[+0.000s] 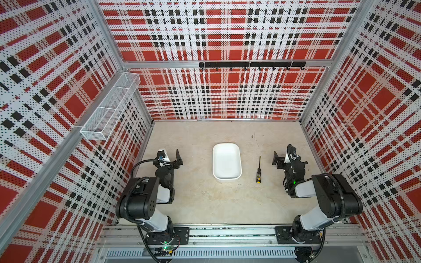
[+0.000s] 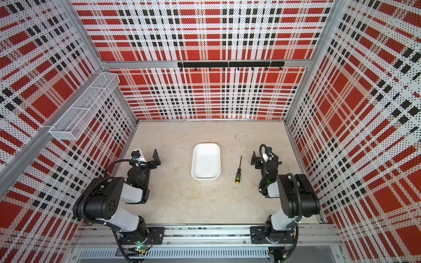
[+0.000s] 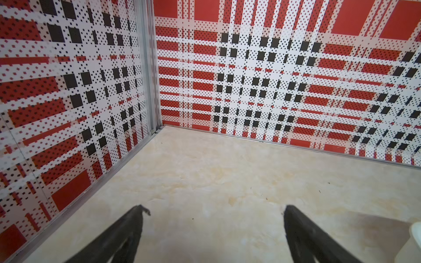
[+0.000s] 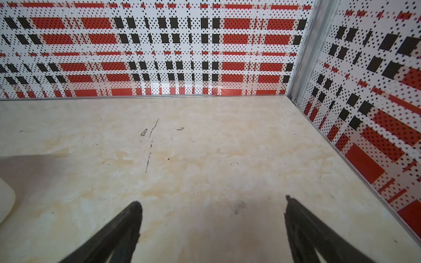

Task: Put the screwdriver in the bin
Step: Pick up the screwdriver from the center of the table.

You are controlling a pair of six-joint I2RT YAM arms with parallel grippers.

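Red, white and black plaid panelling [image 1: 227,95], perforated with dots, walls in a robot cell on three sides, framed by aluminium rails. In both top views the floor of the cell is a pale beige, marble-look tabletop [image 1: 205,200], faintly stained and marked with a few dark scuffs [image 1: 254,135] toward 1 o'clock. Two black-and-white arms rise from the front rail, the left arm [image 1: 141,200] at 8 o'clock and the right arm [image 1: 330,198] at 4 o'clock. A long white wire-mesh basket [image 1: 109,107] hangs on the side wall at 10 o'clock, and a black hook rail [image 1: 250,64] runs along the back wall at 12.

The white bin [image 1: 226,178] sits at the middle of the tabletop, nothing inside it. The screwdriver [image 1: 258,170] lies flat on the tabletop just outside the bin at its 3 o'clock side, apart from it, with the shaft pointing to 12 and the yellow end cap to 6.

The right gripper [image 1: 276,159] sits near the screwdriver at its 2 o'clock, not touching it, jaws spread wide over bare tabletop, as the right wrist view confirms [image 4: 213,202]. The left gripper [image 1: 179,158], at the bin's 9 o'clock, is likewise spread and holds nothing [image 3: 214,209].
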